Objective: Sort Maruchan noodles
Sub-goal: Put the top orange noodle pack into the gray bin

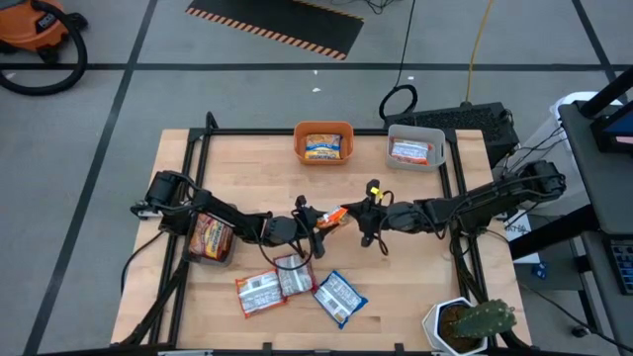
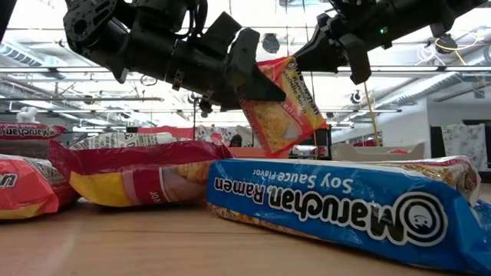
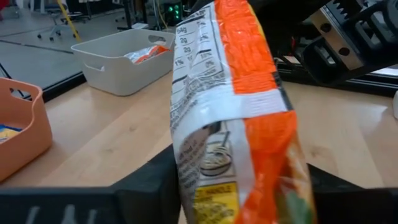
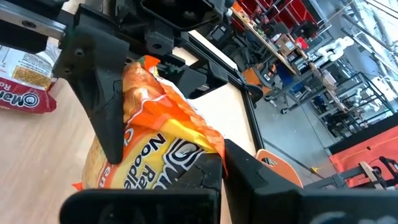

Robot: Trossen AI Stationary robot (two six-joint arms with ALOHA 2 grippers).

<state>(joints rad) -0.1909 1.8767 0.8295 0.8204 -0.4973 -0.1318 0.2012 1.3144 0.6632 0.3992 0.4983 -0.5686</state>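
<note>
Near edge of worktop: three loose packets (image 1: 297,287) lie flat in a cluster, a blue-white one (image 2: 345,203) closest to the low camera, silver-red ones beside it.
Left edge of worktop: a dark red-brown packet (image 1: 210,237) lies under the left arm's forearm.
Orange packet: the orange packet (image 2: 282,103) hangs in the air above the middle of the worktop (image 1: 415,287), between the two grippers, its long axis tilted and running roughly from one arm to the other.
Left gripper: the left gripper (image 3: 239,186) is at one short end of the orange packet, its fingers half closed with a finger against each flat face; I judge it is taking hold.
Right gripper: the right gripper (image 4: 158,165) is pressed together on the opposite end of the same packet, pinching it.
Nearer arm: both touch it; this looks like a handover from right to left.
Far edge of worktop: the orange bin (image 1: 323,142) holds an orange-yellow packet and lies on the left gripper's side; the grey bin (image 1: 415,148) holds a silver-red one.
</note>
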